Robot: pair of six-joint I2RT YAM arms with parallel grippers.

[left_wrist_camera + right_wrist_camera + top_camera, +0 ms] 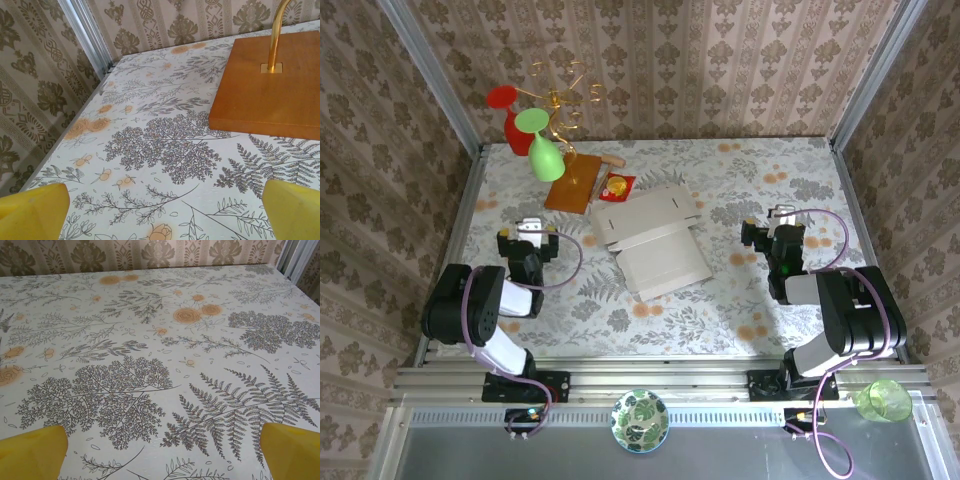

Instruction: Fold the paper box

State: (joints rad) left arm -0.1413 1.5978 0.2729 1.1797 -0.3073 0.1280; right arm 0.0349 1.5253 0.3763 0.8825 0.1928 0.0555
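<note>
1. Currently both sets of jaws stand wide apart, the left gripper (528,228) and right gripper (782,215) empty.
2. Between them the paper box (652,245) lies on the table (720,310), touching neither.
3. Near its far-left corner sits a wooden board (572,182).

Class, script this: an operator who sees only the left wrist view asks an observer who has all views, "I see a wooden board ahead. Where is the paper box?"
Observer: The paper box lies mid-table, to the right of your left end effector.
Operator: Is it folded yet?
Observer: No, it looks mostly flat, one panel stretched toward the arms.
Operator: And the other arm?
Observer: The right end effector is open and empty, right of the box and apart from it.
</note>
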